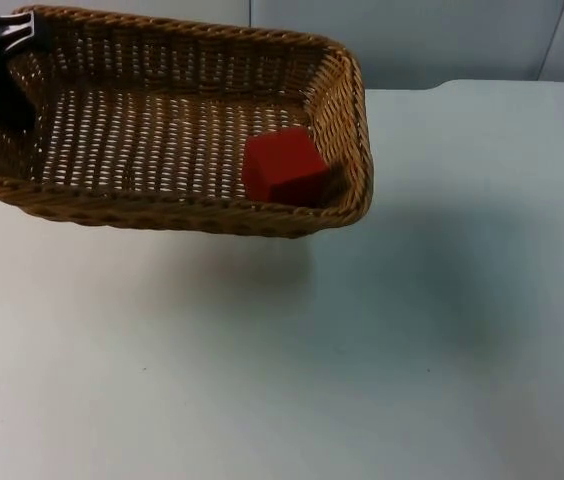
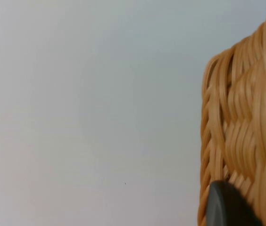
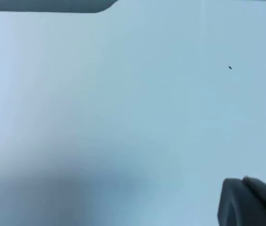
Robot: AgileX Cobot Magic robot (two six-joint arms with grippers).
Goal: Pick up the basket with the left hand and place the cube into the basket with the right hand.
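1. One basket (image 1: 162,120) hangs above the white desk (image 1: 362,350), tilted, with its shadow on the desk beneath it; the left claw (image 1: 2,60) is clamped on the rim at the basket's far end from the cube.
2. From the left wrist view, a black fingertip (image 2: 225,205) presses against the woven wall (image 2: 241,132), so this claw is grasping the basket.
3. The red cube (image 1: 282,167) lies inside the basket, in the corner farthest from the left claw, resting against the side wall.
4. The right claw's fingertip (image 3: 248,202) stands over bare desk; whether that claw is released or clenched cannot be told, and nothing can be seen between its fingers.
5. Judging from how things lie, both parts of the task look done: the basket is lifted and the cube is in it. The step in hand is the hold at the end.
6. The next move, if any, calls for a level, gentle carry or a slow lowering to the desk, since the tilt could let the cube slide along the floor of the basket. The right arm waits, well away from the basket.
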